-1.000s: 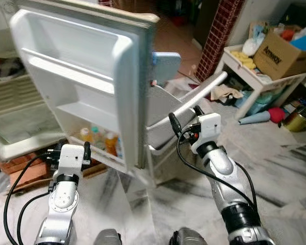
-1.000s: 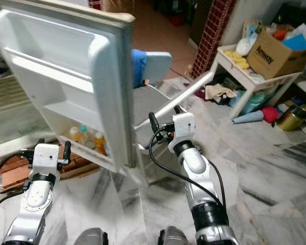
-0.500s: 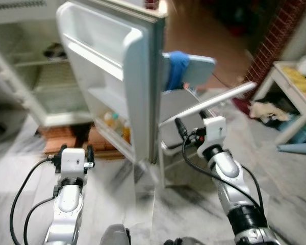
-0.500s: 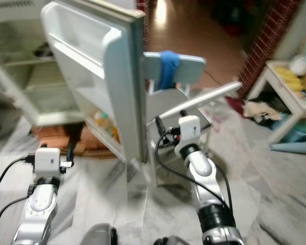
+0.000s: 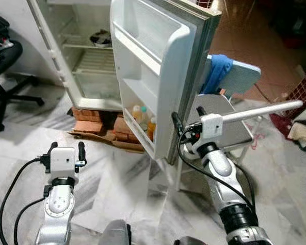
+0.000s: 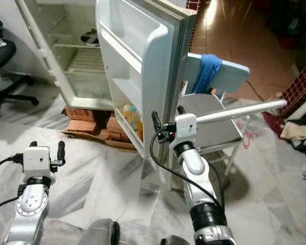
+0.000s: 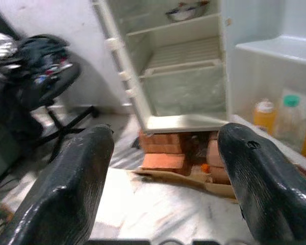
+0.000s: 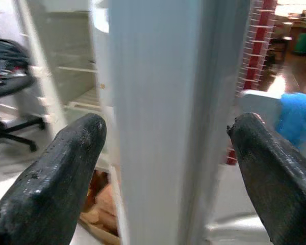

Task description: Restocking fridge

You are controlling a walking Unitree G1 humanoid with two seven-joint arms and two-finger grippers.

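Left eye view, upper centre: the white fridge door (image 5: pixel 158 66) stood open, 3 bottles (image 5: pixel 143 117) in its lowest shelf. Right gripper (image 5: pixel 186 118) straddled its edge wide; left gripper (image 5: pixel 66 150) hung wide, empty. Restocking looked barely begun.

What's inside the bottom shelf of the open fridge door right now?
The fridge door holds a few bottles on its bottom shelf: a yellowish one, a green-capped one and an orange one. Their lower halves sit hidden behind the shelf rail, and the door's edge covers anything further along.
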